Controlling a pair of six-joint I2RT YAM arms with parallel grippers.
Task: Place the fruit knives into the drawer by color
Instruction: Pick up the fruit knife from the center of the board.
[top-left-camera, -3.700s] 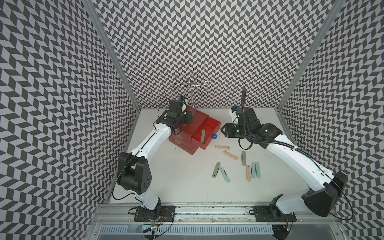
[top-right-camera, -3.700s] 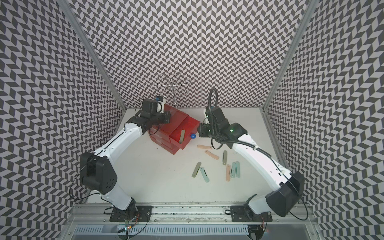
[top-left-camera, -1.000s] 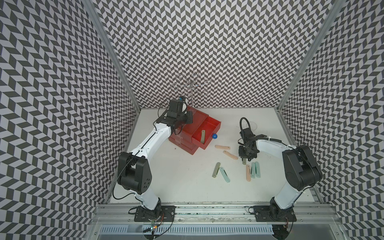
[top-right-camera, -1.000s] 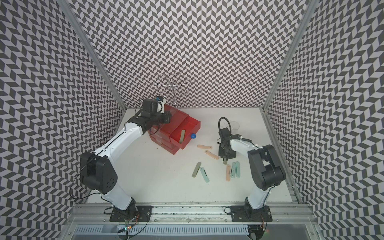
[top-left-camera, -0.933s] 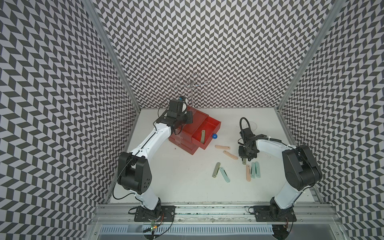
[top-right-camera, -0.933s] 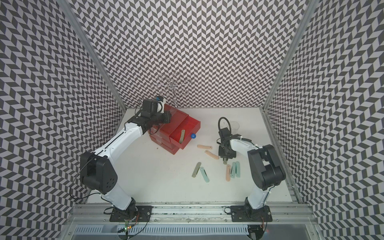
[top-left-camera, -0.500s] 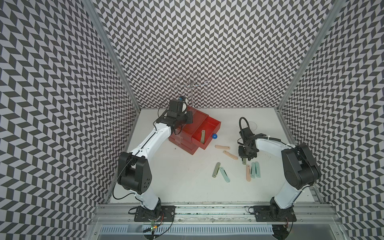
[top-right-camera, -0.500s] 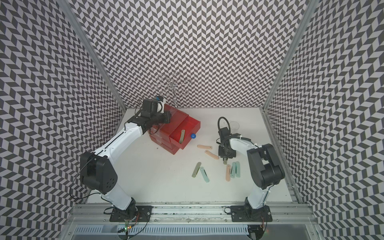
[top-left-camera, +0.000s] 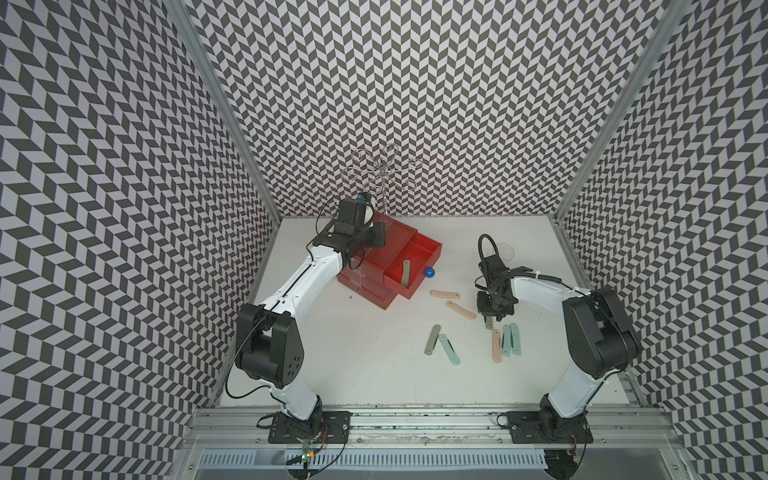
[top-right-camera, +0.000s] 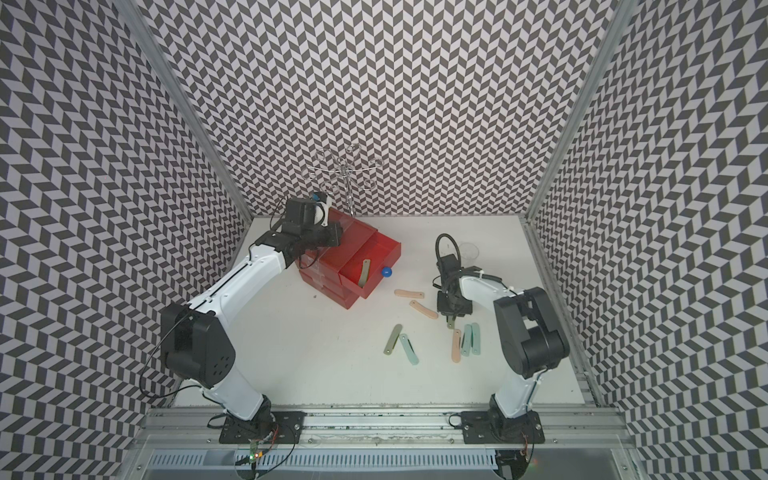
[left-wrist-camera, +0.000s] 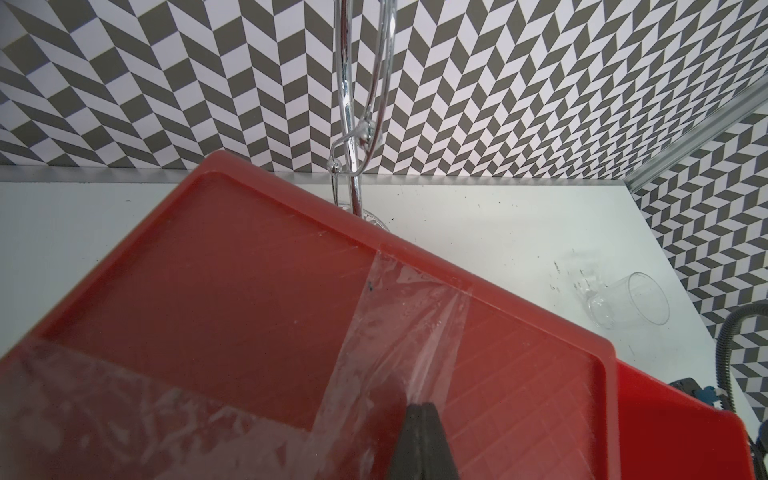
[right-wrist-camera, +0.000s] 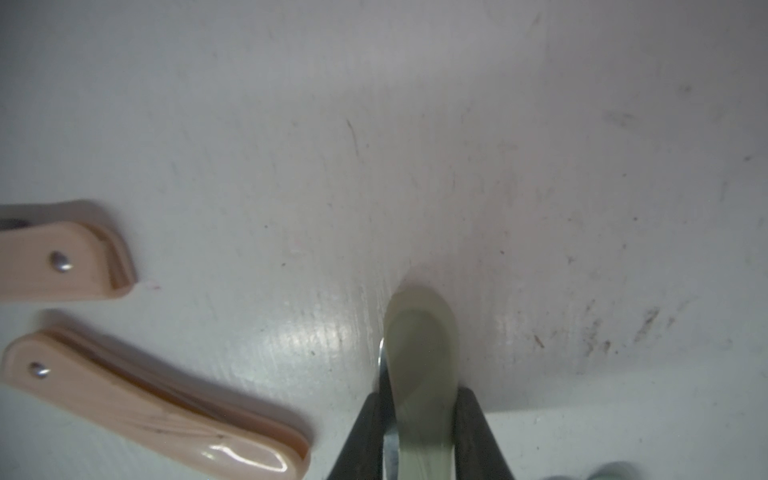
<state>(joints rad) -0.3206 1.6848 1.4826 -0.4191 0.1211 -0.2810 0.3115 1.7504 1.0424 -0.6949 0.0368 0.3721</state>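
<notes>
The red drawer stands at the back left, its top drawer pulled open with one grey-green fruit knife inside. My left gripper is shut and presses on the taped cabinet top. My right gripper is low over the table, fingers closed against both sides of a grey-green fruit knife that still lies flat. Two peach-pink knives lie beside it. In both top views, a grey-green knife, teal knives and another pink knife lie nearer the front.
A clear plastic cup lies on its side at the back right, behind my right arm. A chrome wire stand rises behind the cabinet. Patterned walls close in the table on three sides. A metal rail runs along the front.
My right arm has come from the open drawer down to the loose knives. Over the last second its jaws narrowed onto the grey-green knife. The left arm has not moved.
</notes>
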